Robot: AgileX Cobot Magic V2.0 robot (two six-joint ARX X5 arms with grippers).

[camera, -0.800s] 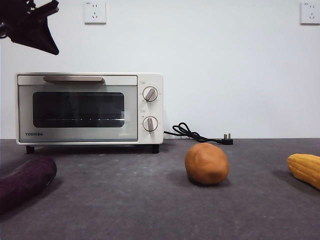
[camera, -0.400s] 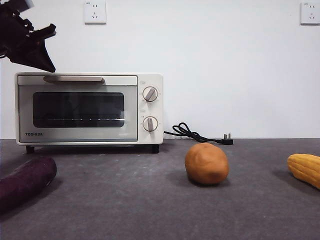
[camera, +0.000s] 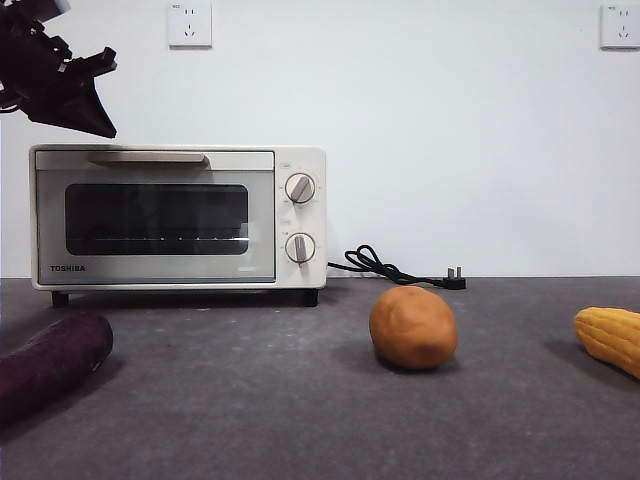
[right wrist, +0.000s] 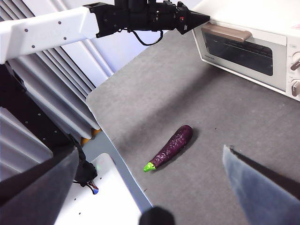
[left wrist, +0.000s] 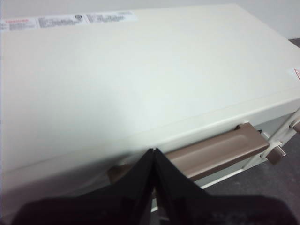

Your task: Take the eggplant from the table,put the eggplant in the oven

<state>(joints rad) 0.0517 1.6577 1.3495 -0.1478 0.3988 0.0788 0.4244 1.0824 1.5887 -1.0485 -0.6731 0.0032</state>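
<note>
table [camera: 300, 420] holds oven [camera: 180, 215], eggplant [camera: 50, 362], potato [camera: 413, 327], corn [camera: 610, 338].

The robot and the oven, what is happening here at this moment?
The left end effector, jaws shut, hovers just above the beige handle of the oven, whose door looks closed. The eggplant lies on the table, untouched, in front of the oven. The right end effector hangs open high above the eggplant, holding nothing. A potato and a corn cob lie further along the table.

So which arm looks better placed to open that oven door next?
Probably the left. Its hand, jaws together, hangs just above the beige bar handle of the closed cream-white toaster oven. The right hand is open, high over the long purple eggplant on the table.
</note>
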